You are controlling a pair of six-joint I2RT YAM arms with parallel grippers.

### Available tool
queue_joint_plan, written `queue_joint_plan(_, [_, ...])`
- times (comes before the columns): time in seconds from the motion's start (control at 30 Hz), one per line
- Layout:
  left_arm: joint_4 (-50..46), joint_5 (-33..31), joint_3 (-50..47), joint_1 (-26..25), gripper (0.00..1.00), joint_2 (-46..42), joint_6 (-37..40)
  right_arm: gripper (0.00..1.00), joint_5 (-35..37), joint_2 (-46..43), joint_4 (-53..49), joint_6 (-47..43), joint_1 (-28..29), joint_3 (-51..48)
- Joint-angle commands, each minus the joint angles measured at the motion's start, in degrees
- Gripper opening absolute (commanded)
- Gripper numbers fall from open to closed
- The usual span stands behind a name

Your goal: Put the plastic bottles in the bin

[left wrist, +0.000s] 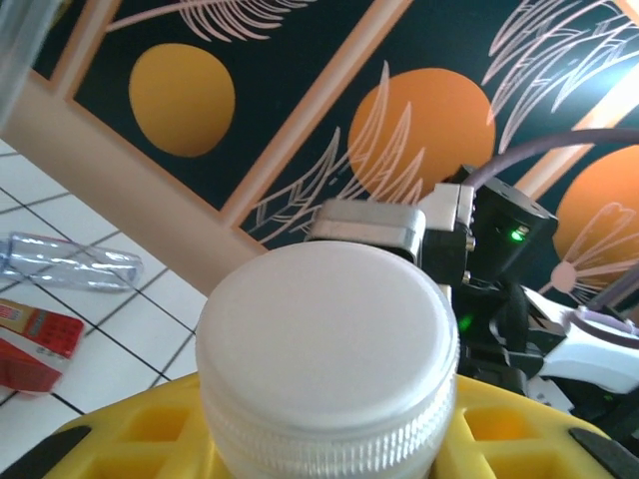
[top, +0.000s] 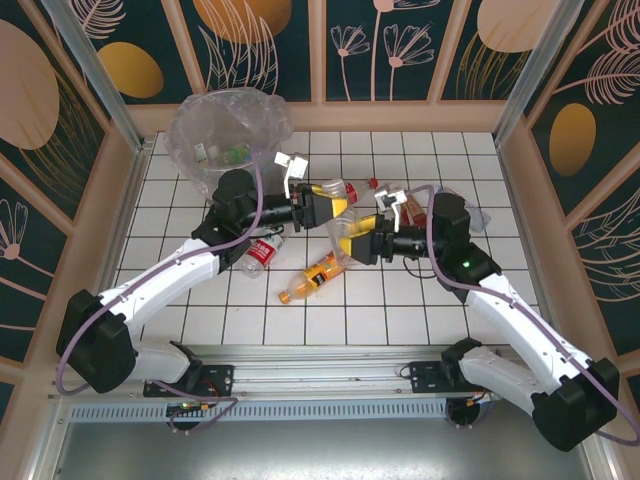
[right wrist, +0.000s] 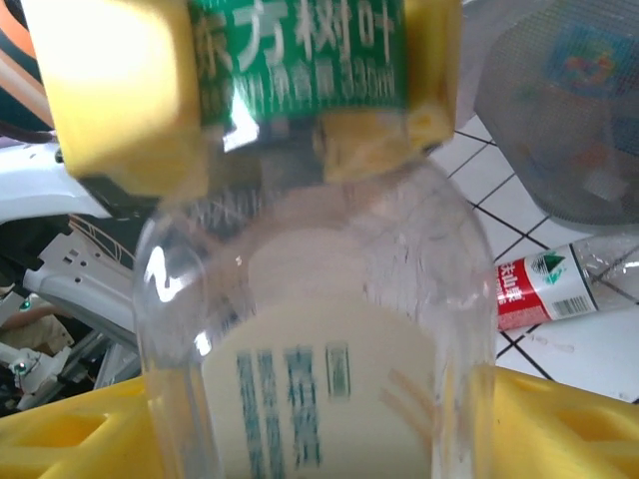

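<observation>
From above, you had both arms meeting just right of the bin. The left gripper and the right gripper were nose to nose over the white-tiled counter, and that view showed a clear bottle between them.

Your left wrist camera showed one end of it: a broad white screw cap standing between that gripper's yellow fingers. Your right wrist camera showed the other end: a clear bottle with a cream label on its body and a green label with white characters further along. The left gripper's yellow fingers were clamped on the green label. The right gripper's own yellow fingers flanked the bottle's body, but I cannot tell whether they pressed it or stood just off it.

Counted from above, you had one bin, two arms and one bottle between the grippers. Two more bottles lay alone on the counter, nearer the arm bases than the bin: a red-labelled bottle and an orange bottle. Further right of the bin lay a huddle of bottles, too overlapped to count. A few bottles showed through the bin's crinkled clear bag, their number unclear. In the right wrist view the bin looked grey behind that bag.
</observation>
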Motion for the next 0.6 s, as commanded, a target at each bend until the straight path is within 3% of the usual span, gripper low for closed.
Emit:
queue_joint_plan(0.0, [-7.98, -5.80, 4.50, 0.05, 0.34, -2.39, 5.89, 0.81, 2.09, -3.26, -2.26, -2.03, 0.34, 1.25])
queue_joint_plan(0.1, [-17.91, -12.18, 8.76, 0.16, 0.37, -2.55, 11.67, 0.90, 6.21, -6.29, -5.96, -3.72, 0.25, 1.74])
queue_joint_plan(0.3, [-32.83, -19.87, 18.62, 1.19, 0.38, -0.93, 20.13, 0.99, 14.23, -15.39, -6.57, -6.93, 0.21, -1.42])
queue_joint_plan(0.57, [-47.65, -28.14, 31.05, 4.51, 0.37, 2.76, 27.66, 0.99, 16.43, -27.56, -6.60, -11.95, 0.25, -7.47])
